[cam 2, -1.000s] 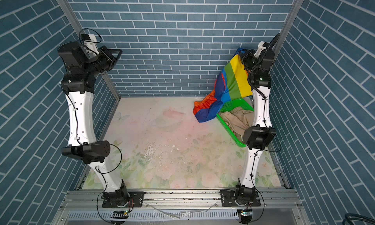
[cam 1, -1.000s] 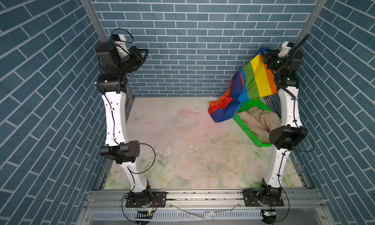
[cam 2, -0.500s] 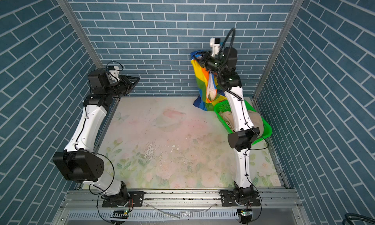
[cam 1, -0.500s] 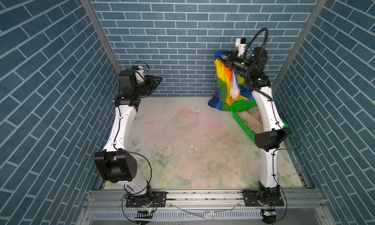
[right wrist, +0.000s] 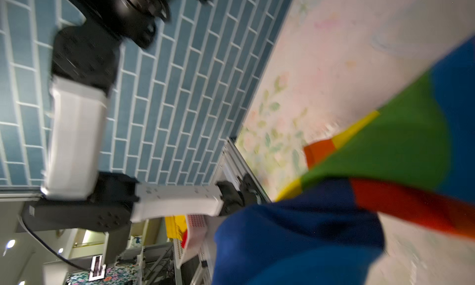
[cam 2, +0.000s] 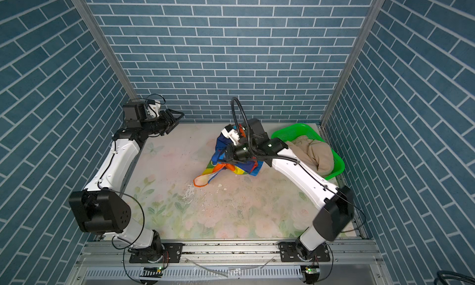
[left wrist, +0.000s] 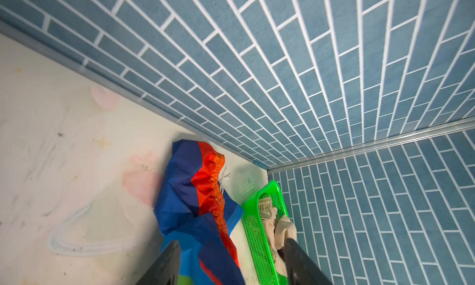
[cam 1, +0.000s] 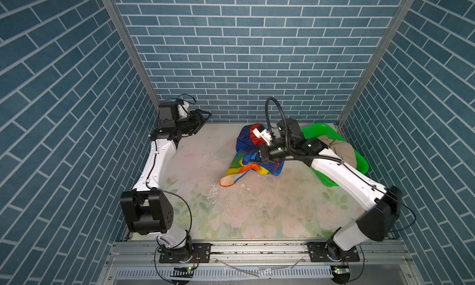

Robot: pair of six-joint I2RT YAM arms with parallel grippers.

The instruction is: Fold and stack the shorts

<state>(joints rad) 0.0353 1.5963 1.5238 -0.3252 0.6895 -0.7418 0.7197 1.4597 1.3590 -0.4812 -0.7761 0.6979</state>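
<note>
Both top views showed your right gripper (cam 1: 258,156) pressed together, pinching the rainbow shorts (cam 1: 244,144). They stood bunched up, lower folds on the table (cam 1: 257,209) toward the back, right of centre, with 1 orange-edged leg trailing frontward. The beige shorts (cam 1: 344,152) lay crumpled in the basket (cam 1: 317,128) at the back right corner, just beside the rainbow pair. Your left gripper (cam 1: 204,118) hung at the back left, jaws spread, holding nothing, well apart from both pairs. Left wrist view had the fingers (left wrist: 169,263) apart, the 2 pairs showing between them. Right wrist view was blurred, with striped fabric close up.
</note>
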